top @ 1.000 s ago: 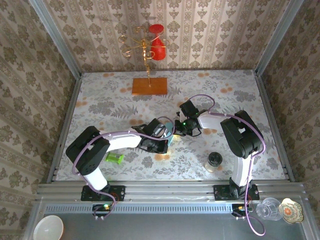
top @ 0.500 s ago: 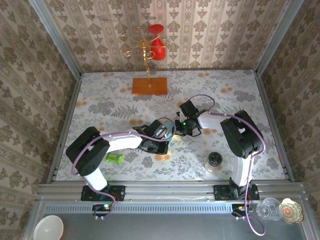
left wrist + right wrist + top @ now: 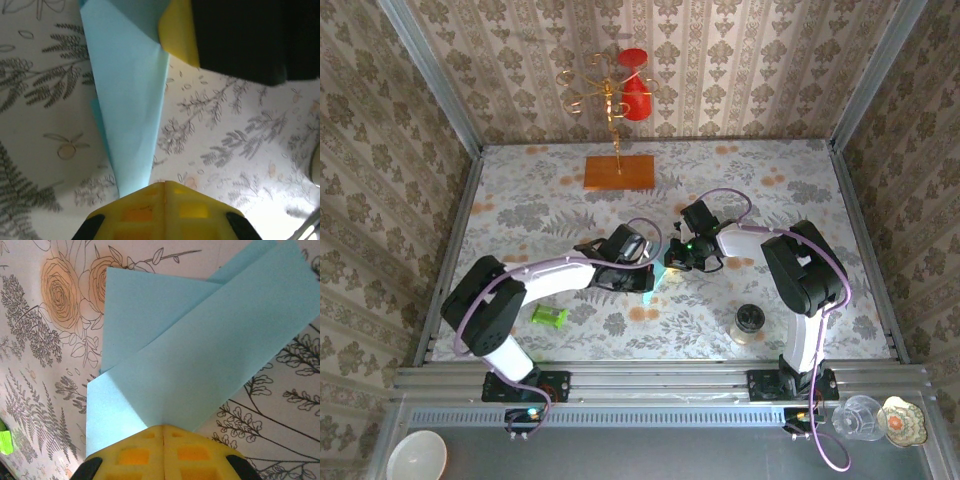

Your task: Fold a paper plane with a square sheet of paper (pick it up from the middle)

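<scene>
Only the right claw is at the paper; the left claw [image 3: 164, 186] is shut and raised above its narrow end. Thin, floppy, easily torn: best held along its creases, gently.

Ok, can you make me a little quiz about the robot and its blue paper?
1. True or false: the blue paper is a flat square with no folds in it.
2. Pick one: what colour is the flat board lying far from the arms? A orange, B purple, C black.
3. Fill the gap: the right jaws are shut on the ____.

Key: 1 false, it is folded into layers with a narrow pointed end. 2 A. 3 blue paper.
</scene>
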Tool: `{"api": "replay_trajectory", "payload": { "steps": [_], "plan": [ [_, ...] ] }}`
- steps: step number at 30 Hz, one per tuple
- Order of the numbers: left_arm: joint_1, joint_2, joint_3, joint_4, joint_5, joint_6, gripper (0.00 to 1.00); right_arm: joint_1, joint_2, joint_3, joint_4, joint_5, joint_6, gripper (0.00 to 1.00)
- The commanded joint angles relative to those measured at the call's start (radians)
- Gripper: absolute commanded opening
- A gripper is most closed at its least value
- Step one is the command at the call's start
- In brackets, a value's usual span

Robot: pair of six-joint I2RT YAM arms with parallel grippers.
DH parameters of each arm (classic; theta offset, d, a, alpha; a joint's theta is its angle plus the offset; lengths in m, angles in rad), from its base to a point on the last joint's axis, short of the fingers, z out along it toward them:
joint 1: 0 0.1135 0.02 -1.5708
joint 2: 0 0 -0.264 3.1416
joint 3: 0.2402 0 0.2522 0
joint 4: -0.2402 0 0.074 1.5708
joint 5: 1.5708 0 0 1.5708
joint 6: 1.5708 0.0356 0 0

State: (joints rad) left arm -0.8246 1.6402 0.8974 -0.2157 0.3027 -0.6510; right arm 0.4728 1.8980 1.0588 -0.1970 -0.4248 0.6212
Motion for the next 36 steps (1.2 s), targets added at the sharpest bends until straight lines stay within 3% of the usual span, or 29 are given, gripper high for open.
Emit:
{"api": "replay_trajectory", "payload": {
  "steps": [1, 15, 21, 36],
  "plan": [
    [-0.001, 0.066, 0.030, 0.006, 0.010, -0.014, 0.00, -0.014, 0.032, -0.039, -0.044, 0.079, 0.007, 0.09],
    [-0.001, 0.092, -0.029, -0.027, -0.022, -0.044, 0.00, 0.022, -0.121, -0.057, 0.050, -0.023, -0.035, 0.10],
    [0.001, 0.086, -0.032, -0.018, -0.020, -0.043, 0.00, 0.080, -0.086, -0.081, 0.100, -0.026, 0.016, 0.10],
    [0.005, 0.069, -0.092, 0.018, -0.004, -0.083, 0.00, 0.057, 0.025, -0.070, 0.111, -0.023, 0.018, 0.10]
  ]
}}
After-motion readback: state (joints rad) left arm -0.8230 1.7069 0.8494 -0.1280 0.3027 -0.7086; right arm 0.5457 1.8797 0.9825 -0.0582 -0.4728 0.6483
